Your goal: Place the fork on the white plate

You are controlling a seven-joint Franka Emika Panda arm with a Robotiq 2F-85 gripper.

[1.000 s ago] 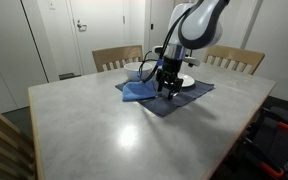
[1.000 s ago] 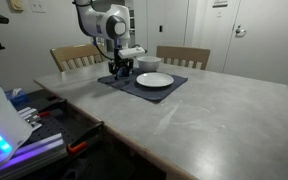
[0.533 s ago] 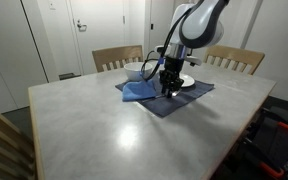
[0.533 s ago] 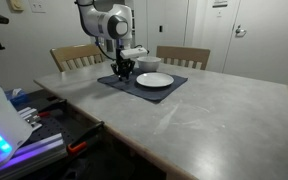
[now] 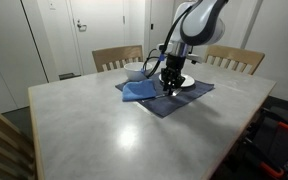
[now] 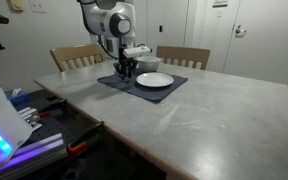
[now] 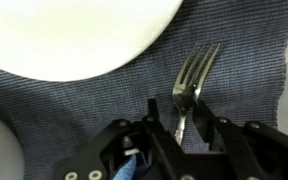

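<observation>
Grey tabletop (image 5: 104, 130), dark blue placemat (image 7: 64, 100) at the far end, and the gripper (image 5: 170, 88) is down low over that mat. Wrist view now: the fork (image 7: 191, 85) sits dead centre in the gripper (image 7: 182, 125), handle loose between part-open jaws, tines jutting out ahead over the mat. The white plate (image 7: 74, 30) lies just beside the tines, fork not over its rim yet.

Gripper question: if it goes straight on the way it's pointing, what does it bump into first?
Probably the fork: in the wrist view its handle lies between the fingers of the gripper. Right under that is the dark blue placemat. How much gap is left is hard to tell.
</observation>
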